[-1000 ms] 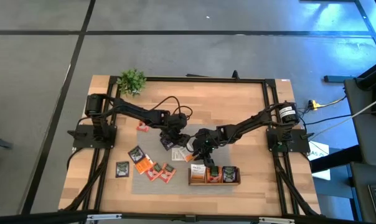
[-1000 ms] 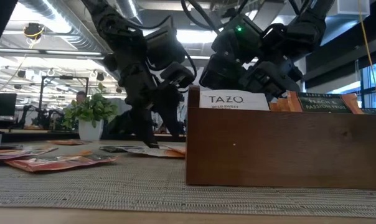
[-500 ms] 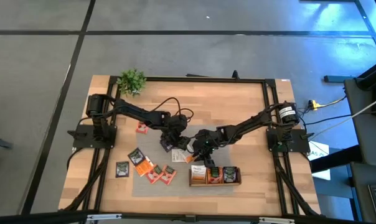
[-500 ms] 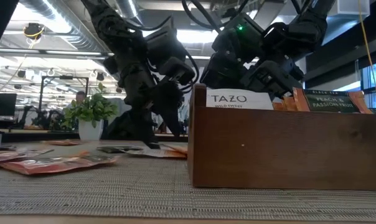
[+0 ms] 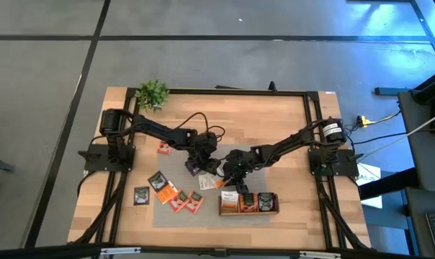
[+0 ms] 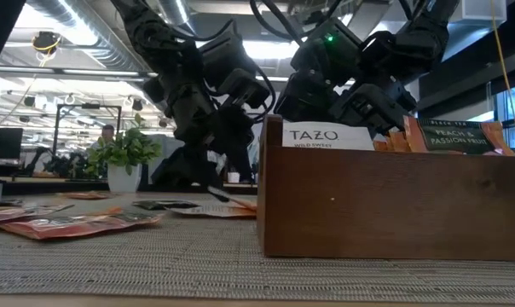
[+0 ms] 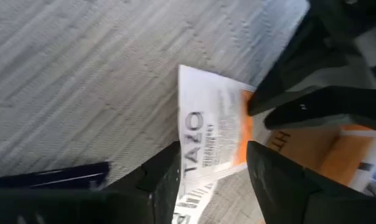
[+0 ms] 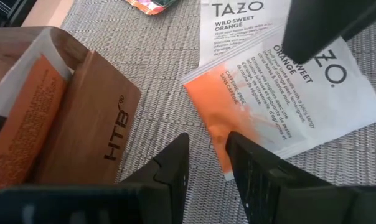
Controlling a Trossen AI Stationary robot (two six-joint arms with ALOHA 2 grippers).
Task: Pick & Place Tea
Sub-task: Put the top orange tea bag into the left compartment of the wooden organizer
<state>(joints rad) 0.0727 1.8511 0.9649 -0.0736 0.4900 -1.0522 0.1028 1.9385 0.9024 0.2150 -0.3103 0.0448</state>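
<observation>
Several tea sachets lie flat on the grey mat, and others stand in the wooden tray. My left gripper is over the mat's middle with a white and orange tea sachet between its fingers. A second white sachet lies flat under it. My right gripper stands slightly open beside the tray's far left corner. Its fingertips are at the held sachet's orange end. My left gripper has the white sachet between its two fingers, which sit at the sachet's two side edges. The fingers slant down from the table's left. The sachet's gripper end is raised, and its orange end lies on the mat. My right gripper has one fingertip over the sachet's orange end. I cannot tell whether it touches.
The tray holds a white sachet and a dark one upright. A dark sachet lies off the mat on the wood, and an orange one lies at the mat's far left corner. A small potted plant stands at the far left corner.
My left gripper has tipped and rolled at the wrist without shifting place. The white sachet under it, flat on the mat a second ago, now slants, with the end at the fingers raised and the orange end down.
</observation>
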